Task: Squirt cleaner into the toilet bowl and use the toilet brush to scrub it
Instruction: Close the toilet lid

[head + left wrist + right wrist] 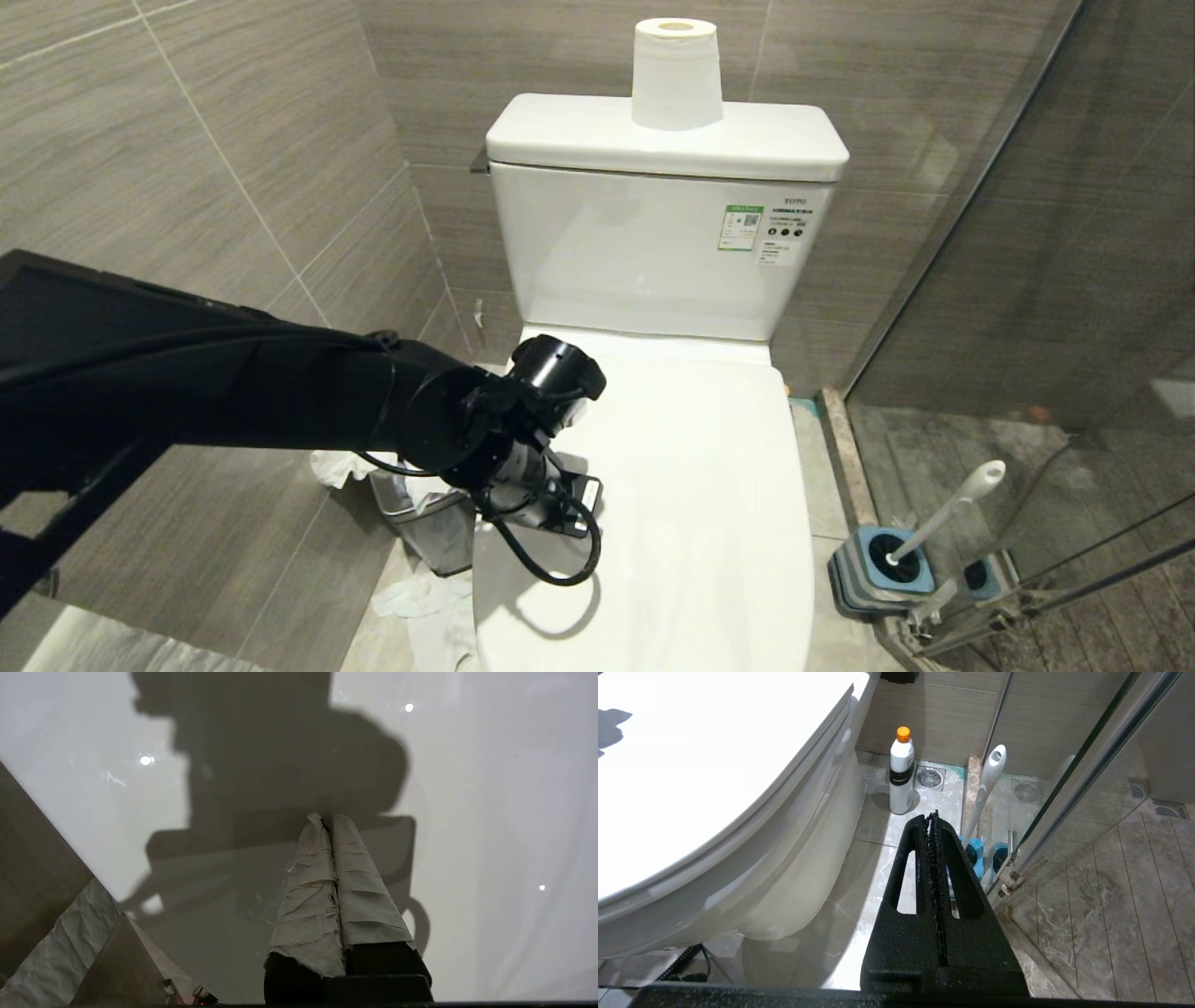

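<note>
- Hovering over the closed toilet lid [709,485], the left gripper [327,821] has its paper-wrapped fingers [308,891] pressed together and holds nothing.
- It sits above the lid's left edge, roughly midway along, tips pointing down at the white surface.
- Toilet bowl: hidden under the lid, so neither cleaner nor water can be seen.
- Lid's long axis runs near to far, hinge at the far end by the tank [653,252]; judged next move is lifting it from the near or side edge.
- Toilet brush [948,509] stands in its holder [882,569] on the floor right of the toilet, handle leaning up and right.
- Bottle [901,772] with an orange cap stands on the floor on that same right side.
- Right gripper [933,816], closed and empty, hangs low on the right, nearer to both brush and bottle than the left.
</note>
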Motion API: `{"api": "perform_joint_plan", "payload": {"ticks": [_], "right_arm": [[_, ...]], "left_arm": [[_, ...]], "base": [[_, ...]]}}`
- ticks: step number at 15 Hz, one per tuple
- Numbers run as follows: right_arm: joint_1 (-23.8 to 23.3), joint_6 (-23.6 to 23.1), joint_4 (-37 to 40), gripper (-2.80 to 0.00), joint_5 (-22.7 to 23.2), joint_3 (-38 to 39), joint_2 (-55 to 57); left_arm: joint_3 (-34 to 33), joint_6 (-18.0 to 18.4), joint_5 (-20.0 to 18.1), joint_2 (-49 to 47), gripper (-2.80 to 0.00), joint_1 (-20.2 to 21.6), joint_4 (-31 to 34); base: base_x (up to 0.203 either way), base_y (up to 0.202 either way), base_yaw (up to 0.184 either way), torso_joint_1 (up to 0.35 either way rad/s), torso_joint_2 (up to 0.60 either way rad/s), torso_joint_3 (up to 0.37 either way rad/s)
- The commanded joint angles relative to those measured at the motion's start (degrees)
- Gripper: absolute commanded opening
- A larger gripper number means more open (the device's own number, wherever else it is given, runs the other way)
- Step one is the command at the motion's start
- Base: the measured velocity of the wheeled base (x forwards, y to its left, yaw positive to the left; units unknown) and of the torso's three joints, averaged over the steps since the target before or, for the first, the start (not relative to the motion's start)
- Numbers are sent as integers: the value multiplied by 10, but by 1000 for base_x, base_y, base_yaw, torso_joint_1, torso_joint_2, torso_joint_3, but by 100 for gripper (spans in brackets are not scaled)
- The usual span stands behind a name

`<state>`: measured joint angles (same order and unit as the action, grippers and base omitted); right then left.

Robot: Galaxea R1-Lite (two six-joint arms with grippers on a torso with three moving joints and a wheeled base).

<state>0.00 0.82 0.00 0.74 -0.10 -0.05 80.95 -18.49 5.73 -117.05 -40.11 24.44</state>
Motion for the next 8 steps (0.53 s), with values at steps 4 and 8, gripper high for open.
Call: {"api": "perform_joint_plan", "payload": {"ticks": [4, 8], "right_arm": [[0, 1, 0, -280, 1, 0, 0], [0, 0, 0, -280, 1, 0, 0]], "left_arm": [[-9, -23, 1, -21, -280, -3, -2], [-18, -29, 2, -26, -280, -7, -14]], "base": [[0, 0, 0, 0, 0, 0], [0, 0, 0, 0, 0, 0]]}}
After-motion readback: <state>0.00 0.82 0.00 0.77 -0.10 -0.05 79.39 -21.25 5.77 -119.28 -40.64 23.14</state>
